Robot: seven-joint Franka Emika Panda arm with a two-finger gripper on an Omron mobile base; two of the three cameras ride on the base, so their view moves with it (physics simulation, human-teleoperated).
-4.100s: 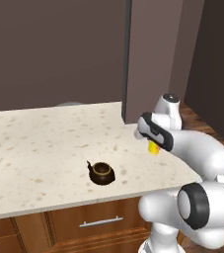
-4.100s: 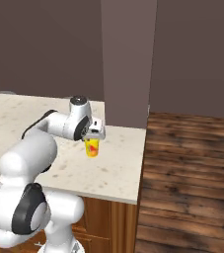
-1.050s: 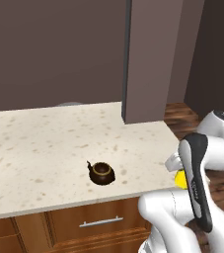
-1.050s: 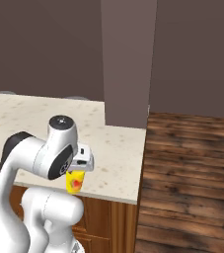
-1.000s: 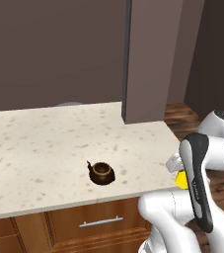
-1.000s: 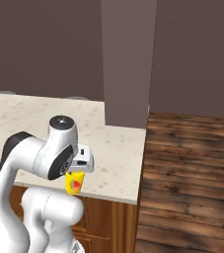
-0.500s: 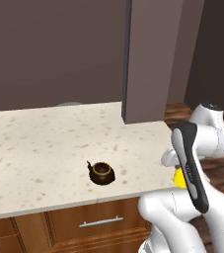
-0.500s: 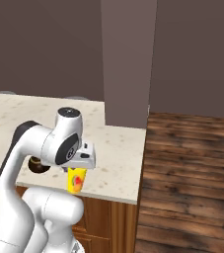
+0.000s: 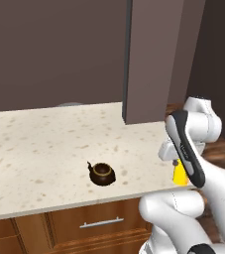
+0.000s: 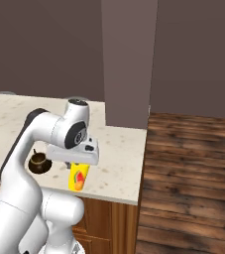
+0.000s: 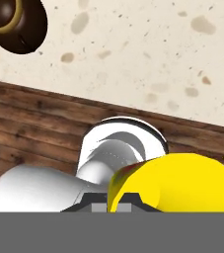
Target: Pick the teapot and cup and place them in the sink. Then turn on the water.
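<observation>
Well, the gripper (image 10: pixel 79 166) is partly masked: from the left the forearm covers it and leaves most of the cup (image 9: pixel 180 174) showing, but in the hand view the fingertips show on either side of the yellow rim. From the right it's plain enough, jaws clamped on the cup's top, the cup hanging upright with its red mark facing the camera, over the counter's (image 9: pixel 44 149) front edge. The arm is folded back tight toward its own body, hand pointing down. The teapot (image 9: pixel 102 173) sits on the counter, partly behind the arm from the right.
</observation>
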